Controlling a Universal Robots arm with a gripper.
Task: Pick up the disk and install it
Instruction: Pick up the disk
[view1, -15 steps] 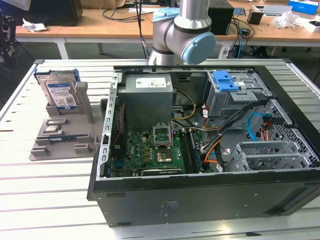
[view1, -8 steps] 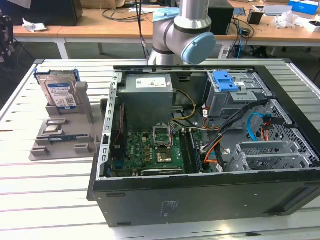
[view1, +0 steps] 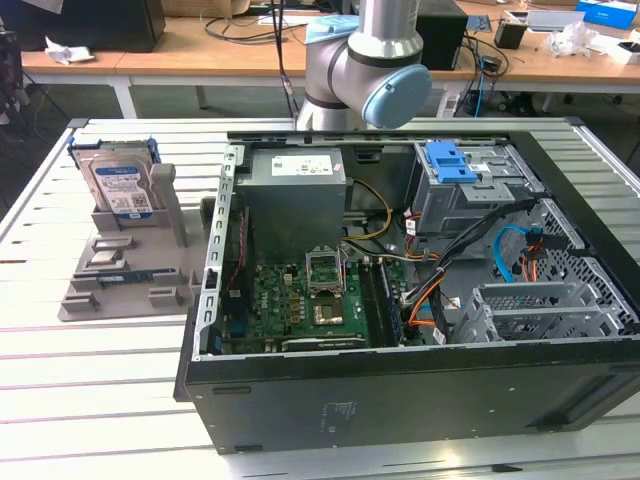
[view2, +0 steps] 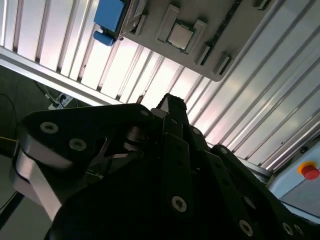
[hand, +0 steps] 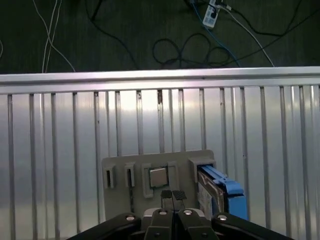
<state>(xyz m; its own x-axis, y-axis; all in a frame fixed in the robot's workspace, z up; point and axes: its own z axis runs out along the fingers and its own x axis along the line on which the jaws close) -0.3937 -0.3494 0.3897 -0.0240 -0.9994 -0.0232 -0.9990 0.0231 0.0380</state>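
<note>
Exterior view: the disk (view1: 120, 186) stands on edge in a grey holder (view1: 168, 205) on the slatted table (view1: 90, 370), at the exterior view's left, just beside the open computer case (view1: 400, 400). It's probably kept upright so its top edge is free to grab. Not installed yet. My arm (view1: 370, 70) rises behind the case.

First wrist view: my gripper (hand: 173, 195) hangs off to the side of the holder, near the disk but apart from it. My fingers (hand: 168, 195) are pressed together with nothing between them.

Second wrist view: I'm side-on over the table, and the disk is well apart, untouched.
</note>
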